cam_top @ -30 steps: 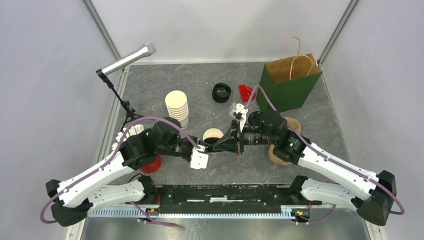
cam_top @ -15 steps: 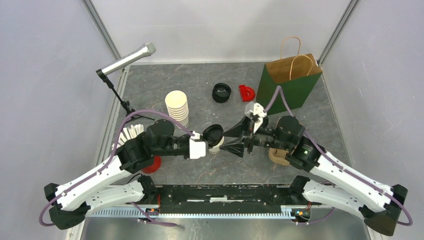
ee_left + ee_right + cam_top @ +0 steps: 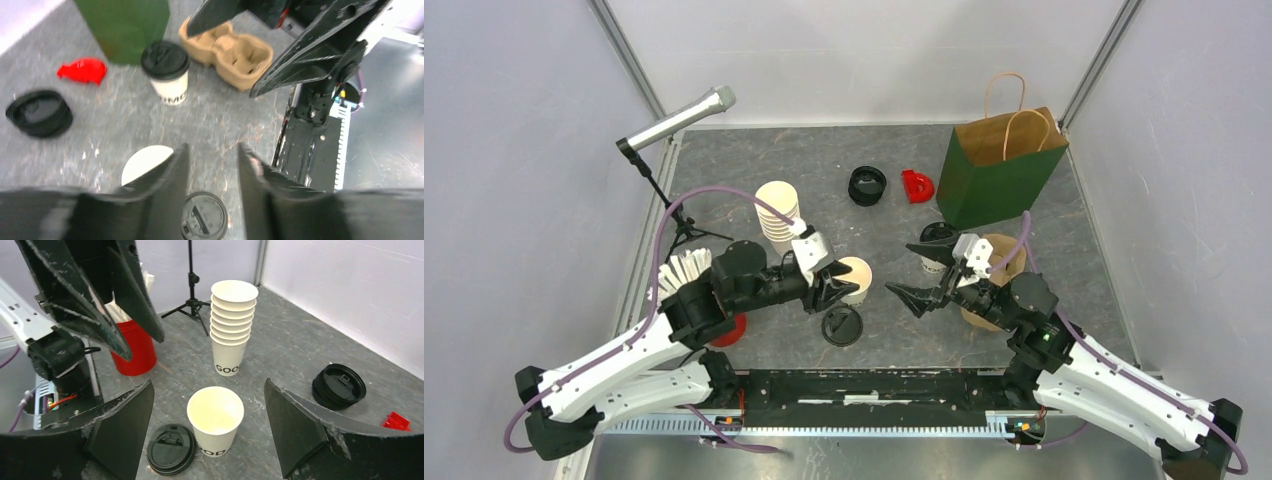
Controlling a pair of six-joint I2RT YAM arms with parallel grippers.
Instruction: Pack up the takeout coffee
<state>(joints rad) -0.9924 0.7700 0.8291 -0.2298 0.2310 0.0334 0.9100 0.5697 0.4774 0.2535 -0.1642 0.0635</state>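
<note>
I see the left end effector (image 3: 211,146) partly spread, gripping nothing, poised above the worktop (image 3: 754,160) by the uncapped cup (image 3: 215,417). A black lid (image 3: 170,447) lies flat just beside that cup. My right end effector (image 3: 209,386) is spread wide and empty, facing the same cup. The lidded cup (image 3: 166,70) stands near the green bag (image 3: 1004,175), beside the cardboard carrier (image 3: 227,50).

left arm (image 3: 614,355), right arm (image 3: 1124,385): white shells, black joints | cables (image 3: 719,189): purple | pincer fingers (image 3: 300,430): black, wedge-shaped
</note>
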